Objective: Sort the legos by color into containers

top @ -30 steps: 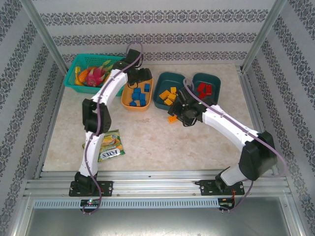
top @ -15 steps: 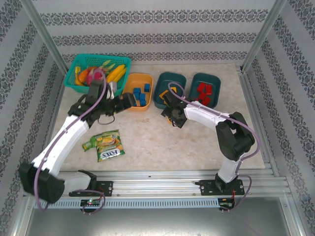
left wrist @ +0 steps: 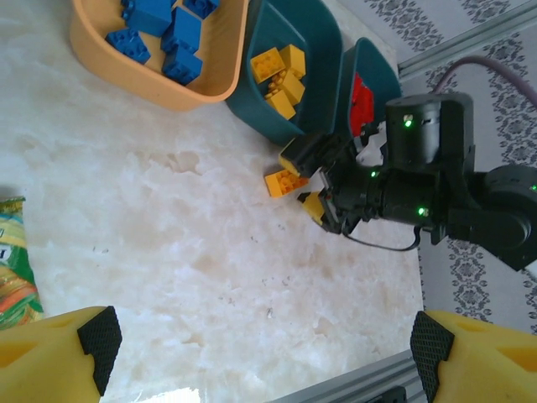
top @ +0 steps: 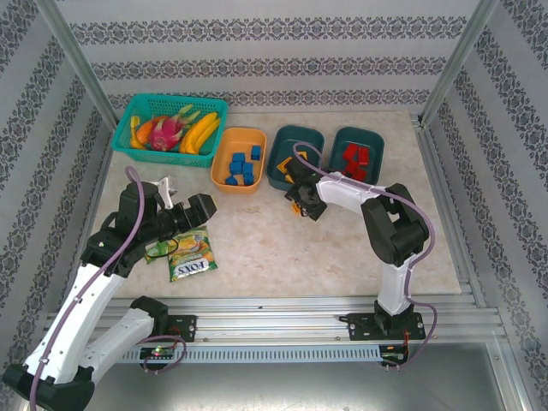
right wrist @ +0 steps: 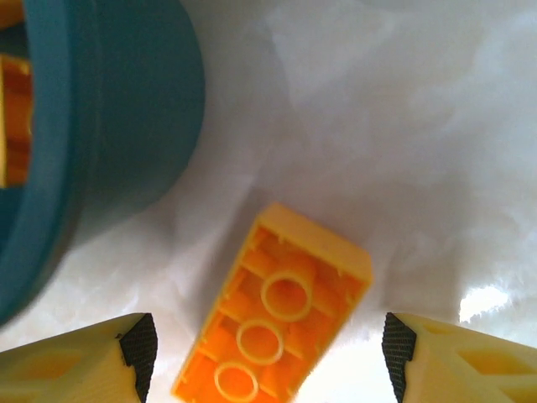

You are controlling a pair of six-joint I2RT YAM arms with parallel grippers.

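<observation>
The small orange-yellow plastic lego brick (right wrist: 277,323), likely light, rigid and slick, lies hollow side up on the pale marbled table (right wrist: 377,126) just beside the dark teal plastic tub (right wrist: 101,126), framed by the released, wide-spread right claw (right wrist: 267,353), and is best pinched across its long flat sides.

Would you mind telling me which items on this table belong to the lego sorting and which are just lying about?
Part of the job:
orange tub with blue bricks
teal tub with yellow bricks
second teal tub with red bricks
loose yellow brick on the table

Just lying about:
mesh basket of fruit
green snack packet
</observation>
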